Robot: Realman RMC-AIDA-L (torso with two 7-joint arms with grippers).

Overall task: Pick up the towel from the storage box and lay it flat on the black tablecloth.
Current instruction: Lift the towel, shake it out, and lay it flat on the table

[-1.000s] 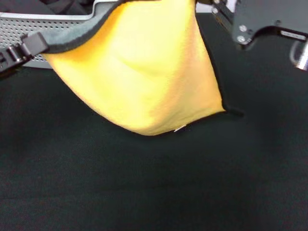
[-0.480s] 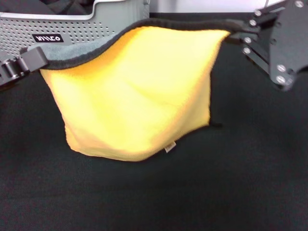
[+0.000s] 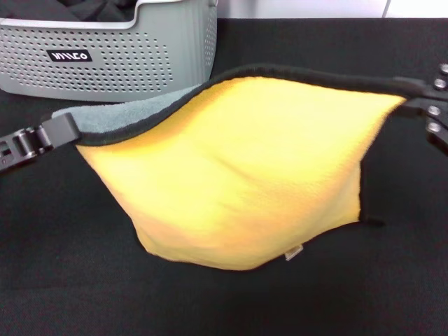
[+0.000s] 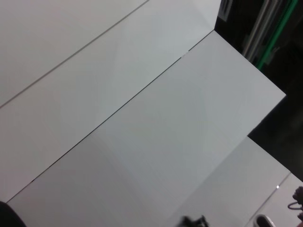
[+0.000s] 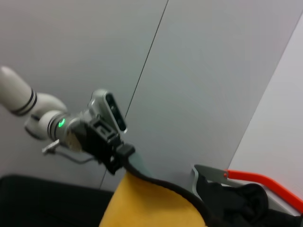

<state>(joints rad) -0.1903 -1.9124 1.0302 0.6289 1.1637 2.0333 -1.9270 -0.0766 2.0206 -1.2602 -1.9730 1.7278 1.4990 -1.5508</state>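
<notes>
**Towel held aloft by two corners, hanging clear of the cloth**

Head view. The towel (image 3: 238, 182) is stretched between both arms, well forward of the storage box (image 3: 112, 52), which stands at 11 o'clock on the black tablecloth (image 3: 70, 280). The left gripper (image 3: 59, 131) sits at 9 o'clock, its jaws pinching the towel's left upper corner. The right gripper (image 3: 420, 98) is at 3 o'clock, mostly out of frame; the dark edging of the right upper corner runs into it, and I judge its jaws pressed on that corner. The held edge runs 9 to 3 o'clock, slightly higher on the right. The body of the towel sags below it toward 6 o'clock, with the small white label (image 3: 292, 253) at the lowest hem. Whether the hem touches the surface cannot be told.

Left wrist view. Only pale wall panels (image 4: 142, 118) and dark background show. No towel, no jaws.

Right wrist view. The left gripper (image 5: 124, 155) appears farther off, clamped on the towel's (image 5: 147, 205) dark-edged corner, with the edge running back toward the camera. The rim of the storage box (image 5: 208, 172) shows at 5 o'clock, dark cloth inside it.

Judgement. The lay turns on one relation: the free hem hangs directly below the held edge. Lowering both arms together while drawing the edge away from the hem should spread the towel flat. An uneven descent risks a fold.
</notes>
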